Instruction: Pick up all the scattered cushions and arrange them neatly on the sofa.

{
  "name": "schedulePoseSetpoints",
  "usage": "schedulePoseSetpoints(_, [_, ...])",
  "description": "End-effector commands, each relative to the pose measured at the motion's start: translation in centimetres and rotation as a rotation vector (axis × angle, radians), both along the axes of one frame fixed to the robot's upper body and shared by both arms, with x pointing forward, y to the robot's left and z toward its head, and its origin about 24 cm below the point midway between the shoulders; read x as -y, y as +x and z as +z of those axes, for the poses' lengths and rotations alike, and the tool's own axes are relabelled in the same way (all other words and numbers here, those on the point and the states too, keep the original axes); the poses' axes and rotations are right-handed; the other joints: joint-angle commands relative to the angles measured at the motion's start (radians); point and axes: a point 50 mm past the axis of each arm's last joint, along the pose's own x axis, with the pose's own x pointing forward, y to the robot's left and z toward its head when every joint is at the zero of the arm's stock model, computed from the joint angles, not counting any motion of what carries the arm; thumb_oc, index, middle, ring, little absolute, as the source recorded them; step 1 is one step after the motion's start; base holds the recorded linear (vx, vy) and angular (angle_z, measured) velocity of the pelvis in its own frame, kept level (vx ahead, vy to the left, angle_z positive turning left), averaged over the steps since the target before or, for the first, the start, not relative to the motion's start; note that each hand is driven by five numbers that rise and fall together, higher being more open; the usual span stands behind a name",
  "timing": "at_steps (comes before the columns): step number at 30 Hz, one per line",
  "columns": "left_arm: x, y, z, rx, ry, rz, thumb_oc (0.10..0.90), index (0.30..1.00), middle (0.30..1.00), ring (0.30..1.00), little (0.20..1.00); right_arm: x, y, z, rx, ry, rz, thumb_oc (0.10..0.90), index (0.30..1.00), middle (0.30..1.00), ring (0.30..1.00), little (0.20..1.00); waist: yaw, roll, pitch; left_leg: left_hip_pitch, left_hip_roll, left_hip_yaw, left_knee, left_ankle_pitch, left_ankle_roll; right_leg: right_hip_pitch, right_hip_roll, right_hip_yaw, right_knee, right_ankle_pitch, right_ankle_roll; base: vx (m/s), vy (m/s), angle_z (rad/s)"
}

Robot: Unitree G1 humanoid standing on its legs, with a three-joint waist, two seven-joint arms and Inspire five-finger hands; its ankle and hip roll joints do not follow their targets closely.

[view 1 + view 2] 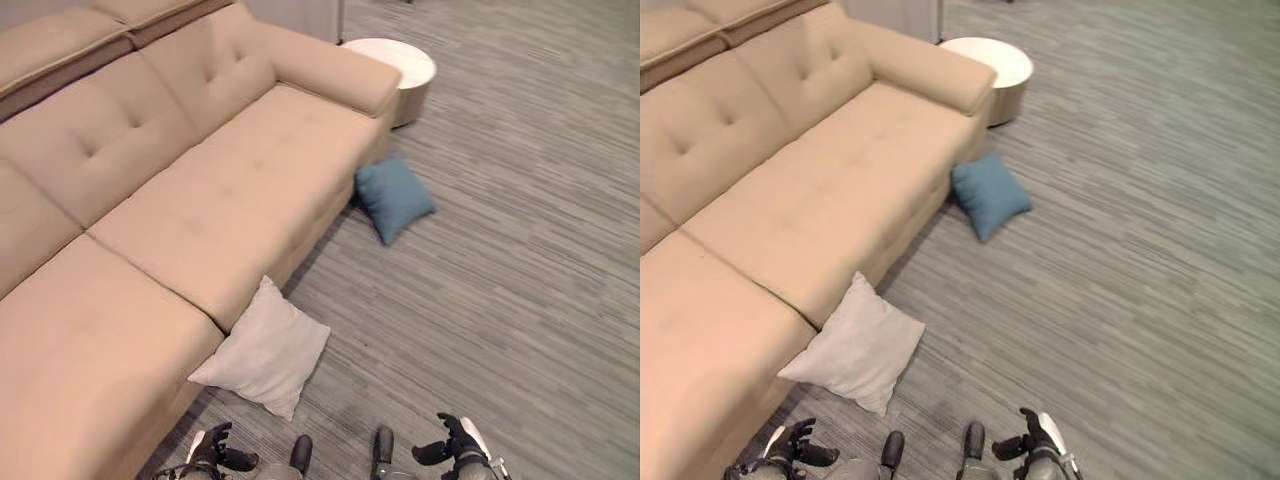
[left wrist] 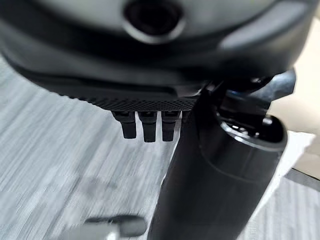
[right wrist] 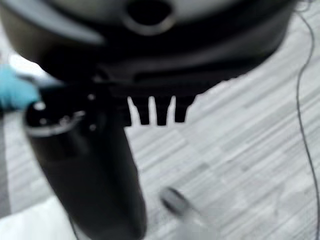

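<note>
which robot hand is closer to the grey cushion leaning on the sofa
Left. The left robot hand sits just below the grey cushion, near its lower corner. The right robot hand is well off to the cushion's right, across bare floor.

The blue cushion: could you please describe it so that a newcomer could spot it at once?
Start at the long beige sofa and follow its front edge to the far armrest end, near the round white side table. The blue cushion lies there on the grey floor, against the sofa's base. The other floor cushion, the light grey cushion, is paler and nearer.
</note>
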Motion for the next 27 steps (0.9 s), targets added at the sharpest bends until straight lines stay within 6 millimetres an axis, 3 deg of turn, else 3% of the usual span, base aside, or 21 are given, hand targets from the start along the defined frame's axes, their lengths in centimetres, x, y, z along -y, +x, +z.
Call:
schedulePoseSetpoints(1, [0.5, 1.4, 0.3, 0.045, 0.003, -0.071, 0.8, 0.9, 0.9, 0.9, 0.9, 2.3, 2.3, 1.8, 0.116, -0.034, -0.021, 0.8, 0.9, 0.9, 0.9, 0.9, 0.023, 0.004, -0.03, 0.019, 0.017, 0.022, 0.059, -0.099, -0.072, 0.063, -0.007, -0.129, 0.077, -0.033, 0.038, 0.16, -0.215, 0.96])
schedulePoseSetpoints(6, [1.4, 2.5, 0.5, 0.077, -0.034, -0.066, 0.8, 0.9, 0.9, 0.9, 0.9, 3.1, 3.0, 2.4, 0.155, -0.045, -0.036, 0.8, 0.9, 0.9, 0.9, 0.9, 0.027, 0.0, -0.032, -0.043, 0.064, 0.019, 0.126, -0.09, -0.122, 0.137, 0.011, -0.231, 0.016, -0.055, 0.01, 0.1, -0.21, 0.89])
schedulePoseSetpoints(10, [1.9, 2.9, 0.6, 0.096, -0.052, -0.052, 0.8, 0.9, 0.9, 0.9, 0.9, 3.6, 3.2, 2.7, 0.173, -0.062, -0.05, 0.8, 0.9, 0.9, 0.9, 0.9, 0.017, -0.011, -0.018, -0.131, 0.103, 0.24, 0.208, -0.078, -0.125, 0.193, -0.001, -0.347, -0.024, -0.075, -0.007, 0.02, -0.102, 0.69])
schedulePoseSetpoints(11, [1.9, 2.9, 0.6, 0.096, -0.052, -0.052, 0.8, 0.9, 0.9, 0.9, 0.9, 3.6, 3.2, 2.7, 0.173, -0.062, -0.05, 0.8, 0.9, 0.9, 0.9, 0.9, 0.017, -0.011, -0.018, -0.132, 0.103, 0.24, 0.21, -0.079, -0.125, 0.193, 0.0, -0.347, -0.025, -0.075, -0.007, 0.02, -0.081, 1.29])
schedulePoseSetpoints(13, [2.0, 2.8, 0.6, 0.093, -0.05, -0.057, 0.8, 0.9, 0.9, 0.9, 0.9, 3.9, 2.7, 2.7, 0.17, -0.062, -0.073, 0.8, 0.9, 0.9, 0.9, 0.9, 0.002, -0.008, -0.03, -0.144, 0.13, 0.398, 0.23, -0.102, -0.116, 0.225, 0.008, -0.415, -0.035, -0.097, -0.004, 0.1, -0.077, 1.12])
schedulePoseSetpoints(16, [2.0, 2.6, 0.5, 0.082, -0.048, -0.072, 0.8, 0.9, 0.9, 0.9, 0.9, 3.9, 2.3, 2.4, 0.158, -0.055, -0.099, 0.8, 0.9, 0.9, 0.9, 0.9, -0.009, -0.007, -0.039, -0.145, 0.133, 0.508, 0.241, -0.108, -0.107, 0.231, 0.003, -0.475, -0.022, -0.105, -0.006, 0.07, 0.007, 0.8])
schedulePoseSetpoints(22, [0.6, 1.7, 0.4, 0.057, -0.024, -0.025, 0.8, 0.9, 0.9, 0.9, 0.9, 2.6, 2.5, 2.0, 0.143, -0.026, -0.054, 0.8, 0.9, 0.9, 0.9, 0.9, 0.025, -0.023, -0.04, -0.099, 0.095, 0.443, 0.162, -0.112, -0.082, 0.236, -0.012, -0.502, 0.085, -0.142, 0.003, 0.1, 0.101, 0.39])
schedulePoseSetpoints(24, [-0.2, 1.5, 0.6, 0.064, -0.011, -0.01, 0.8, 0.9, 0.9, 0.9, 0.9, 1.8, 3.5, 2.2, 0.158, -0.012, -0.005, 0.8, 0.9, 0.9, 0.9, 0.9, 0.046, -0.019, -0.027, -0.06, 0.07, 0.405, 0.124, -0.124, -0.043, 0.186, -0.073, -0.483, 0.269, -0.132, 0.038, 0.11, 0.269, 0.2])
schedulePoseSetpoints(25, [-0.4, 1.7, 0.7, 0.071, -0.007, -0.007, 0.8, 0.9, 0.9, 0.9, 0.9, 1.7, 3.7, 2.3, 0.164, -0.01, 0.001, 0.8, 0.9, 0.9, 0.9, 0.9, 0.046, -0.016, -0.018, -0.052, 0.063, 0.394, 0.119, -0.123, -0.034, 0.165, -0.092, -0.467, 0.328, -0.118, 0.05, 0.03, 0.215, 0.31])
schedulePoseSetpoints(26, [-0.7, 1.8, 0.8, 0.079, 0.005, -0.011, 0.8, 0.9, 0.9, 0.9, 0.9, 1.5, 4.1, 2.5, 0.184, 0.001, 0.001, 0.8, 0.9, 0.9, 0.9, 0.9, 0.035, -0.006, -0.007, -0.049, 0.055, 0.36, 0.109, -0.099, -0.022, 0.118, -0.086, -0.394, 0.371, -0.092, 0.047, 0.06, 0.124, 0.62])
schedulePoseSetpoints(27, [-0.7, 1.7, 0.8, 0.074, 0.008, -0.016, 0.8, 0.9, 0.9, 0.9, 0.9, 1.5, 3.9, 2.4, 0.181, 0.005, -0.004, 0.8, 0.9, 0.9, 0.9, 0.9, 0.021, 0.001, -0.011, -0.03, 0.047, 0.321, 0.091, -0.096, -0.025, 0.097, -0.051, -0.307, 0.343, -0.112, 0.033, 0.09, 0.051, 0.68])
